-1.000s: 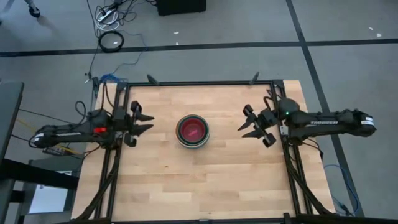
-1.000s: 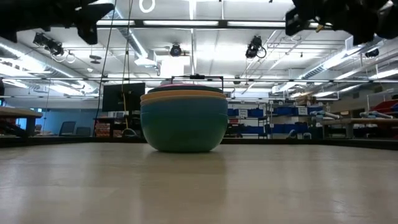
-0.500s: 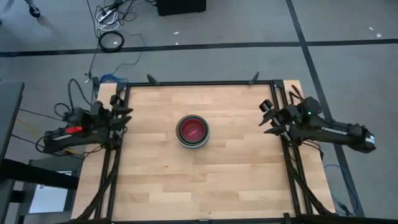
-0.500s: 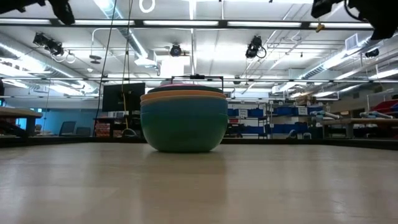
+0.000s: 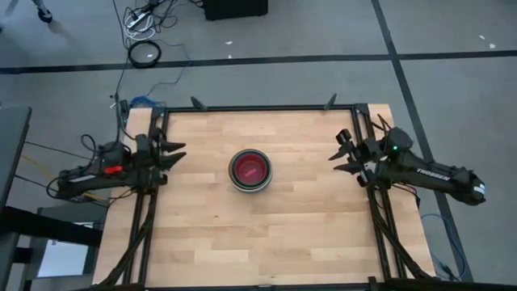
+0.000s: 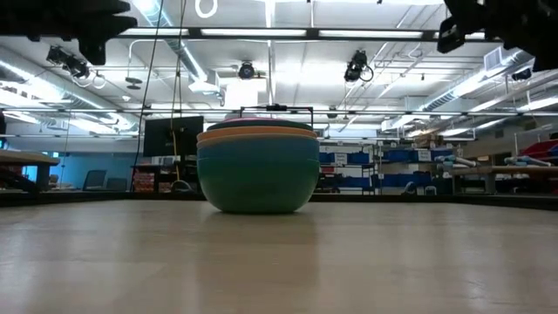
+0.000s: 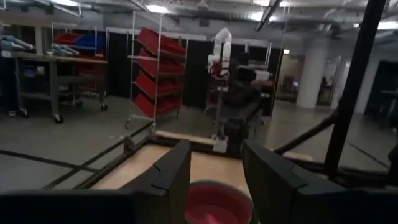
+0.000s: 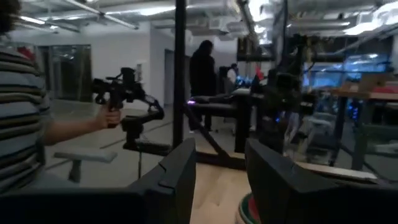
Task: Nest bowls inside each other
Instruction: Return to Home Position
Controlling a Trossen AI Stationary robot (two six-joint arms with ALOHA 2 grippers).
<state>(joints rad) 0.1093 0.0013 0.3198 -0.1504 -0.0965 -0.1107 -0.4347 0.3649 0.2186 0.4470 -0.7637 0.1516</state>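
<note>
Bowls (image 5: pixel 250 169) nested, table (image 5: pixel 266 234) centre; left claw (image 5: pixel 176 153), right claw (image 5: pixel 338 153) open.

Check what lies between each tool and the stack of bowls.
Only bare wooden table: in the high view, nothing sits between the left tool and the nested bowls, nor between the right tool and them.
</note>
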